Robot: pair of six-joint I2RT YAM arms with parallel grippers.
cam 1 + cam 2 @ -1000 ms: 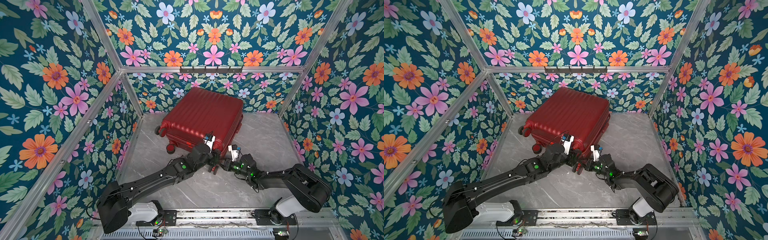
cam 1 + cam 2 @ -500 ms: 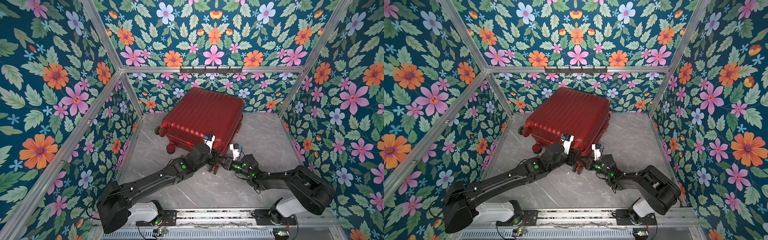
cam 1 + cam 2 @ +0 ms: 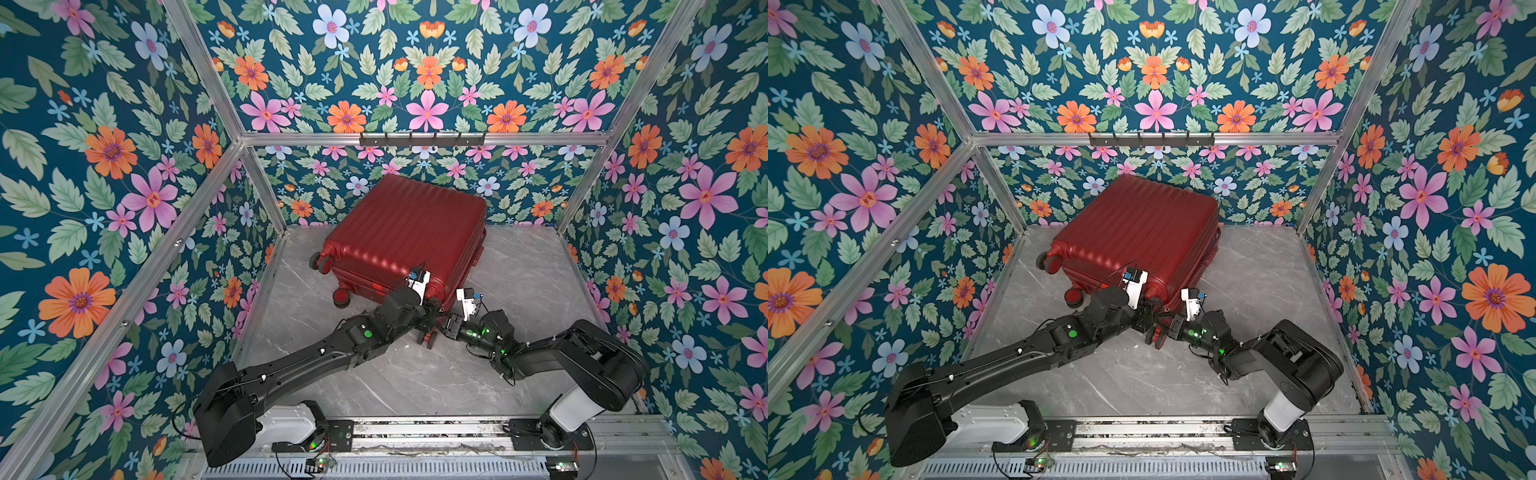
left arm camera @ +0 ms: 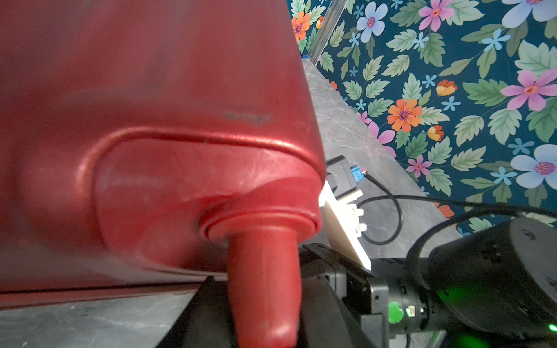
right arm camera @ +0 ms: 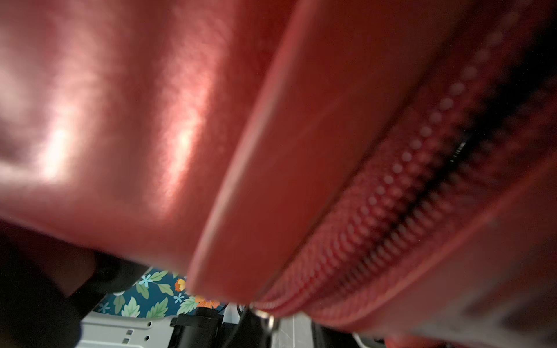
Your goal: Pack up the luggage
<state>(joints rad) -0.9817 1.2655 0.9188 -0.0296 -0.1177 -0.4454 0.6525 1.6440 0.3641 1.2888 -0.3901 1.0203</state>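
The luggage (image 3: 407, 232) (image 3: 1138, 232), a dark-red ribbed suitcase, lies closed on the marble floor near the back wall. At its near right corner my left gripper (image 3: 432, 316) (image 3: 1152, 313) is shut on a red caster wheel (image 3: 430, 338) (image 3: 1156, 334). In the left wrist view that wheel (image 4: 265, 286) fills the gap between the dark fingers (image 4: 199, 319). My right gripper (image 3: 451, 322) (image 3: 1169, 322) sits low at the same corner, facing the left one. The right wrist view is filled by the shell (image 5: 150, 120), the zipper (image 5: 407, 195) and a metal zipper pull (image 5: 266, 318); its jaws do not show plainly.
Floral walls on aluminium posts close in three sides. A hook rail (image 3: 422, 139) runs along the back. Two more caster wheels (image 3: 324, 262) (image 3: 340, 297) stick out on the luggage's left end. Bare marble floor (image 3: 519, 270) lies to the right. The arms' base rail (image 3: 415, 432) lines the front.
My right arm has crept a little toward the luggage's corner. The left arm and the luggage have stayed put.
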